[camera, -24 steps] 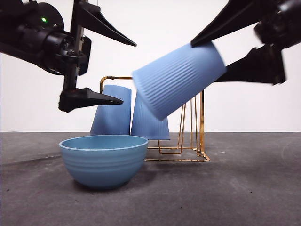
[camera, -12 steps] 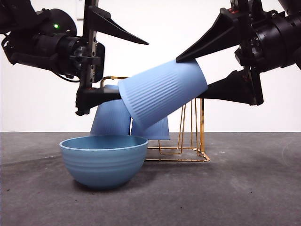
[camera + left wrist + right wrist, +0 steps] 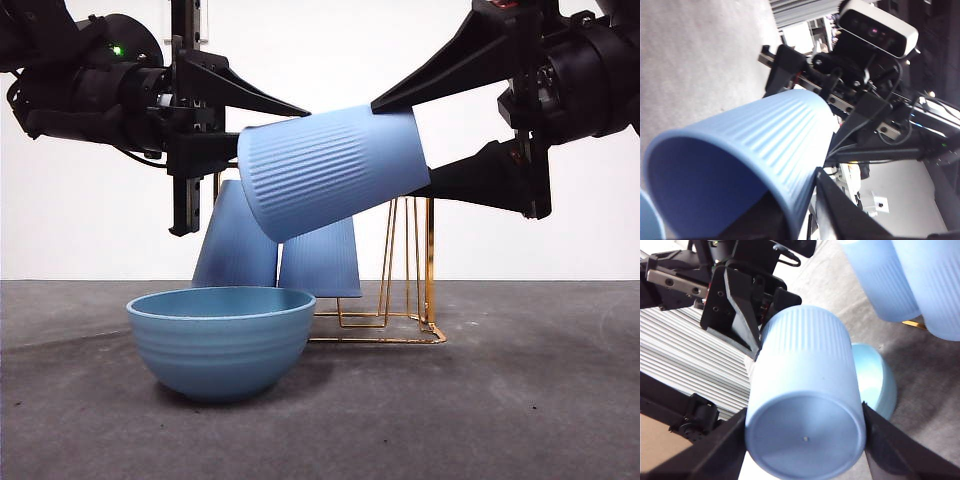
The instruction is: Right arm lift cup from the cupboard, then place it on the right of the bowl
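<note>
At nine o'clock the left gripper (image 3: 262, 118) closes its jaws on the open rim of the ribbed blue cup (image 3: 330, 170), whose hollow mouth only the left wrist view shows, held tilted above the teal bowl (image 3: 220, 340), while at three o'clock the right gripper (image 3: 395, 140) clamps its base.

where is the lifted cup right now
In the front view the cup hangs tilted in mid-air above the bowl, in front of the cupboard, gripped at its base by the right gripper with the left gripper at its rim.
</note>
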Controlling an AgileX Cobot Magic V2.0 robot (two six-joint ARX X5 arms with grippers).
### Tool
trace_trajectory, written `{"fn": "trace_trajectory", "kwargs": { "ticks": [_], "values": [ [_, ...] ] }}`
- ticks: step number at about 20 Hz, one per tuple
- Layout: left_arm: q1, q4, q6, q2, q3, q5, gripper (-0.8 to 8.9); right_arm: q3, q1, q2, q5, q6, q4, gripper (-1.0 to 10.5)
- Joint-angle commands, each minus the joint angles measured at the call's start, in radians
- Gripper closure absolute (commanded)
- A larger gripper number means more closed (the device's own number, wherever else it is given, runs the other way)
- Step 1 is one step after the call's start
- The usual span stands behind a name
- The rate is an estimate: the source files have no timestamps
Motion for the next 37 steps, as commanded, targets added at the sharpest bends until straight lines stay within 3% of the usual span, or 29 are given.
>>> {"fn": "trace_trajectory", "kwargs": {
  "ticks": [1,4,9,12,15,18,21,25,30,34,37],
  "values": [
    [-0.016,0.016,-0.026,0.02,0.008,-0.009,8.03,0.01,0.003,0.011,0.04,0.023,0.013,6.2],
    [-0.016,0.056,-0.093,0.02,0.008,-0.009,8.03,0.014,-0.024,0.005,0.037,0.043,0.013,4.8],
    [-0.027,0.106,-0.175,0.02,0.035,-0.03,8.03,0.015,-0.129,-0.065,0.039,0.086,0.001,4.7],
    [-0.06,0.098,-0.2,0.02,0.08,-0.098,8.03,0.015,-0.199,-0.171,0.071,0.107,-0.075,4.7],
    [-0.114,0.047,-0.201,0.02,0.133,-0.175,8.02,0.015,-0.233,-0.303,0.075,0.045,-0.237,4.7],
    [-0.183,-0.098,-0.102,0.021,0.22,-0.326,8.02,0.015,-0.249,-0.474,0.089,0.026,-0.365,4.7],
    [-0.228,-0.274,0.009,0.033,0.308,-0.484,8.02,0.017,-0.257,-0.631,0.159,-0.024,-0.52,4.7],
    [-0.276,-0.472,0.125,0.061,0.415,-0.681,8.02,0.053,-0.257,-0.809,0.271,-0.159,-0.85,4.7],
    [-0.34,-0.678,0.242,0.149,0.571,-0.84,8.02,0.148,-0.257,-0.93,0.397,-0.29,-1.166,4.7],
    [-0.407,-0.841,0.333,0.258,0.75,-0.975,8.02,0.224,-0.257,-0.949,0.438,-0.32,-1.269,4.7],
    [-0.462,-0.979,0.398,0.35,0.879,-1.135,8.03,0.251,-0.257,-0.949,0.438,-0.325,-1.279,4.7]
  ]
}}
